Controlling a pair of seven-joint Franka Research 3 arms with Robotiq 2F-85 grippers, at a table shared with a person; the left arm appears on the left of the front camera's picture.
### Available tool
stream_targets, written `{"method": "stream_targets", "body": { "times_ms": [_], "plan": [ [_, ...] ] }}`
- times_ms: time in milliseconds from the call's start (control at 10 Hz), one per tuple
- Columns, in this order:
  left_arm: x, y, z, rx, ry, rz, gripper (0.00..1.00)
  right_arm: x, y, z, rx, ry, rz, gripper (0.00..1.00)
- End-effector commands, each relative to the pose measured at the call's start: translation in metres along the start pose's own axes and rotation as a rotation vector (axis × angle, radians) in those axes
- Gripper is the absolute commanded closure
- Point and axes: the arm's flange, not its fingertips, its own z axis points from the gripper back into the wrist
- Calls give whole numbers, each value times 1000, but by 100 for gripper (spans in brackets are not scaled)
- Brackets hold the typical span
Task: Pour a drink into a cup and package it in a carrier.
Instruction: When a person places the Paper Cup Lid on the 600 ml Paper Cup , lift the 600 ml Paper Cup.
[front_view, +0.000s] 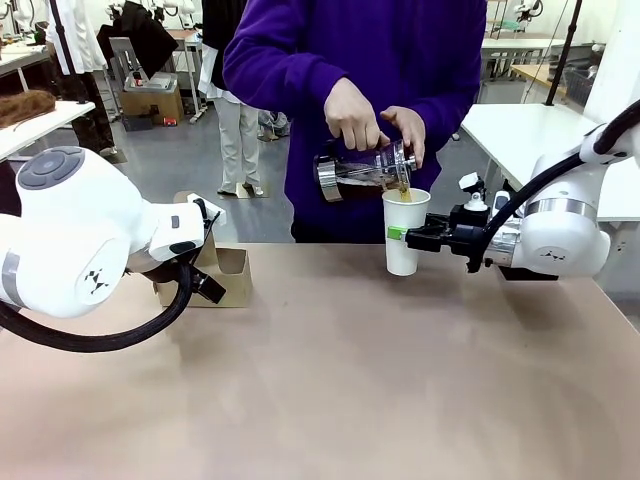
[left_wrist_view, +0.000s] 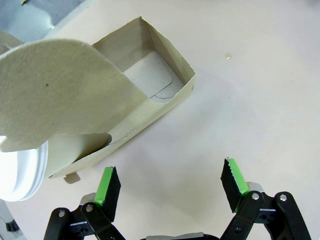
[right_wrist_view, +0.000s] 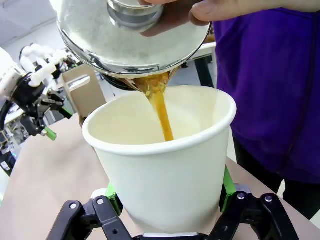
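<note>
The right tool (front_view: 408, 238) clamps the cup (front_view: 404, 258) under the tilted press pot (front_view: 362, 172): hold it level and still as the drink (right_wrist_view: 163, 114) streams in. The left tool (left_wrist_view: 170, 186) hangs open beside the carrier (left_wrist_view: 167, 102).

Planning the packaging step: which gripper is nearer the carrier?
Left. The left gripper hangs open right beside the carrier; the right gripper is across the table, shut on the cup.

Matt paper cup (right_wrist_view: 165, 185) sitting smooth-walled between the right jaws, polished metal press pot (right_wrist_view: 135, 35) gleaming above them, translucent drink (right_wrist_view: 162, 112) running glossy, rough matt cardboard carrier (left_wrist_view: 150, 114) lying beyond the left jaws, table (left_wrist_view: 260, 75) looking smooth, matt.
</note>
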Motion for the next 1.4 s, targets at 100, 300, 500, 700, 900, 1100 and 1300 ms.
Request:
{"method": "stream_targets", "body": {
  "times_ms": [100, 300, 500, 700, 900, 1100, 1300],
  "plan": [
    [0, 0, 0, -1, -1, 1, 0, 2, 2, -2, -7, 0, 0, 16],
    [0, 0, 0, -1, -1, 1, 0, 2, 2, -2, -7, 0, 0, 16],
    [0, 0, 0, -1, -1, 1, 0, 2, 2, -2, -7, 0, 0, 16],
    [0, 0, 0, -1, -1, 1, 0, 2, 2, -2, -7, 0, 0, 16],
    [0, 0, 0, -1, -1, 1, 0, 2, 2, -2, -7, 0, 0, 16],
    [0, 0, 0, -1, -1, 1, 0, 2, 2, -2, -7, 0, 0, 16],
    [0, 0, 0, -1, -1, 1, 0, 2, 2, -2, -7, 0, 0, 16]
  ]
}}
